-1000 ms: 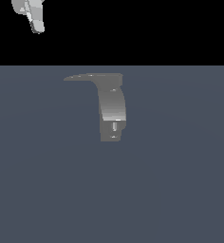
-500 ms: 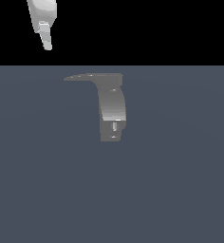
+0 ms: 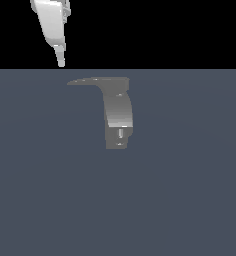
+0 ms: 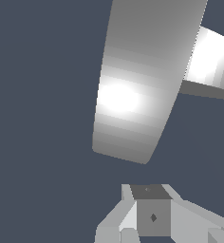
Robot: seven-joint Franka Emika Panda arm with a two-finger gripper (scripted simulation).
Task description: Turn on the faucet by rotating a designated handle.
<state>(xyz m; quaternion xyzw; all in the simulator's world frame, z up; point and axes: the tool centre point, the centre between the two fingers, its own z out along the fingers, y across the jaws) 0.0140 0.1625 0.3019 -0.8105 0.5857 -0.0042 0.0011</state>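
Note:
The grey faucet (image 3: 119, 117) stands upright on the dark floor, a tiny light peg (image 3: 121, 133) low on its body. Its handle (image 3: 90, 81), a thin flat blade, runs from the top of the body toward the exterior view's left and ends in a point. My gripper (image 3: 60, 61) hangs just above and slightly beyond that point, apart from it. The fingers look pressed together with nothing between them. In the wrist view the handle (image 4: 133, 95) fills the middle as a broad grey blade. The body (image 4: 210, 61) shows bright beside it, and my gripper (image 4: 149, 209) sits below the blade's end.
A flat dark blue-grey floor (image 3: 180, 200) surrounds the faucet. Black background lies behind the gripper.
The gripper has come down and shifted toward the exterior view's right, nearer the handle's tip. The faucet and handle have not moved.

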